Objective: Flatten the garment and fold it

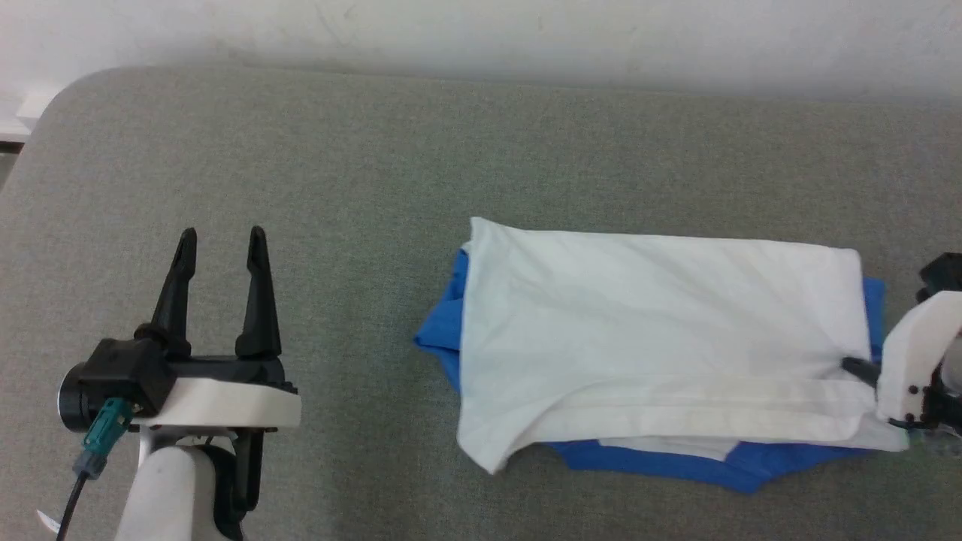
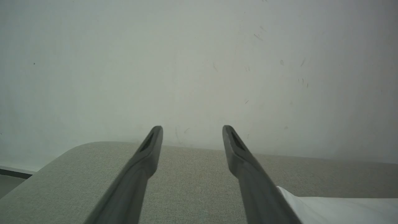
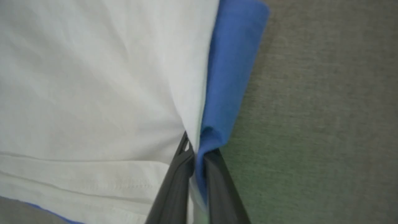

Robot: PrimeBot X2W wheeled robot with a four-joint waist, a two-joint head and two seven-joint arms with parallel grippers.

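Nearest, at the lower left, the left gripper (image 1: 222, 234) is hovering over the grey fabric surface (image 1: 316, 150), spread wide and holding nothing. Well to its right, the shirt (image 1: 646, 315) is lying folded on that surface, white on top with blue peeking out at the left, right and near edges. The right gripper (image 3: 197, 153) is pinching the shirt's right edge, clenching white and blue layers together.

surface: grey woven-fabric pad (image 1: 338, 165), one corner rounded | on it: garment (image 1: 646, 323), folded flat, white layer over blue | layout: pad runs left of the garment to the rounded corner, and beyond the garment to a pale wall (image 1: 526, 30)
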